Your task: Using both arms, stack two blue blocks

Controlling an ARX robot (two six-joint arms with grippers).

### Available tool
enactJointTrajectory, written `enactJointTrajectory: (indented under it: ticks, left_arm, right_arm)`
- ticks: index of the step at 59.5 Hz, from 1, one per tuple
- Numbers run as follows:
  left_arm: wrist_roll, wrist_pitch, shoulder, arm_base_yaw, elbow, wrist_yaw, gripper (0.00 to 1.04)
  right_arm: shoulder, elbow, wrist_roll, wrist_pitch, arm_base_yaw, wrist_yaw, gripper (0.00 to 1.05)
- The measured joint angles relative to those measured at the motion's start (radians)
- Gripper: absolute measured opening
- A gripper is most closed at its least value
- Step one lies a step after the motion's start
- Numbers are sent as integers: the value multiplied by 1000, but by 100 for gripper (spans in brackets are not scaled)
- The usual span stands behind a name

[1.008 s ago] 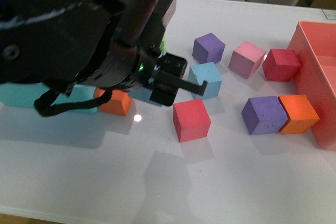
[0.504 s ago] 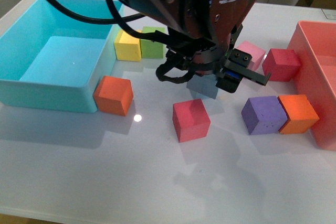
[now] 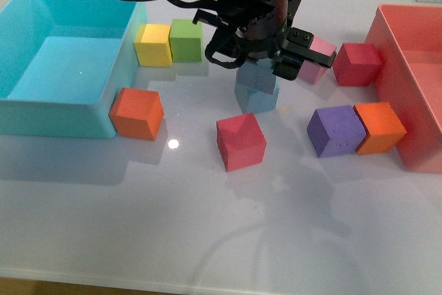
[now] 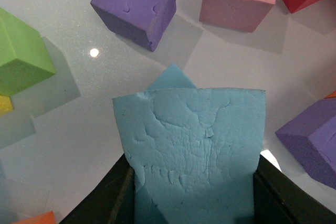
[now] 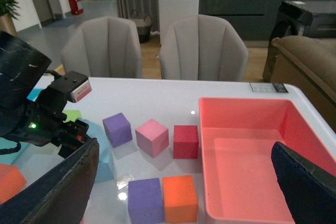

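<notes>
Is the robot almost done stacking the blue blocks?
Nearly. Done: the upper blue block is picked up and sits over the lower blue block, turned a bit crooked. In hand: the left gripper is shut on the upper one; I cannot tell if the two touch. Left: let go and back away. The right gripper is open and empty.

- The upper blue block (image 4: 194,145) is matt foam, its face wrinkled and pitted.
- The table (image 3: 207,240) is glossy white and reflective.
- The turquoise bin (image 3: 48,119) and red tray (image 5: 244,109) look like smooth plastic.
- The purple cube (image 4: 134,3) is matt, dented foam.
</notes>
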Motion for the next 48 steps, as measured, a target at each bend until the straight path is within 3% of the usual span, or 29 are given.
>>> enactJointTrajectory:
  ticks: [48]
  left_arm:
    - [-1,-30,90,8,89,-6,42]
  right_arm:
    - [0,0,0,0,0,0,96]
